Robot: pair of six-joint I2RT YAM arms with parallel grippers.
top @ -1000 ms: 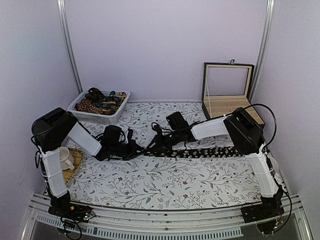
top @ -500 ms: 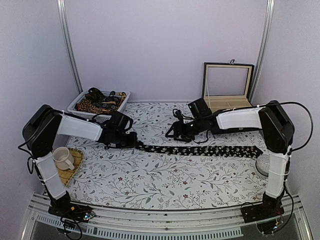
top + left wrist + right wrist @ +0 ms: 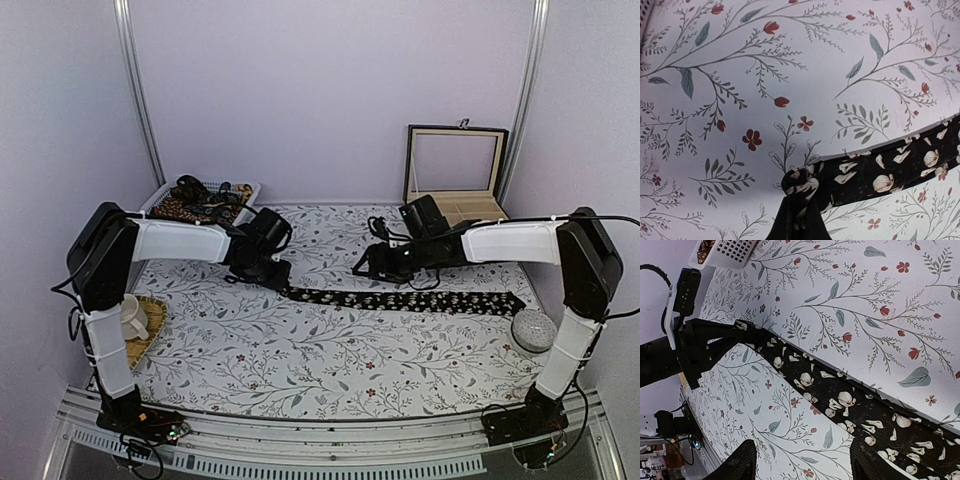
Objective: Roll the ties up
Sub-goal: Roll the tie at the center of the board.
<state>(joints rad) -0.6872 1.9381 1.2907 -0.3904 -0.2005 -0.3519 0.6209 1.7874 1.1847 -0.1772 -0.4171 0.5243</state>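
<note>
The left claw [image 3: 277, 279] is shut tight on the narrow end of the tie [image 3: 410, 299]. In the left wrist view that end is bunched into a small knot of fabric [image 3: 801, 186] right at the fingertips, and the strip runs off to the claw's right. From this grip the tie lies flat and nearly straight on the floral cloth [image 3: 300, 360], black with pale flower specks. Its wide end lies far to the right, well apart from both claws.

The right claw [image 3: 373, 267] stands wide open and holds nothing. It hangs just beyond the tie's middle stretch, on the far side of it, close to the strip. It is not touching it. In the right wrist view its two fingers [image 3: 740, 462] are spread well apart, and the tie [image 3: 840, 400] crosses on a slant ahead of them to the left claw [image 3: 707, 347].

Behind the left claw, near it, sits a white basket [image 3: 250, 187] with other ties [image 3: 195, 203] heaped inside. Behind the right claw, off to its right, a box [image 3: 410, 170] stands with its lid up. A grey disc [image 3: 533, 329] lies just past the tie's wide end. A cup [image 3: 128, 315] on a mat [image 3: 152, 318] is well to the left of the left claw.
</note>
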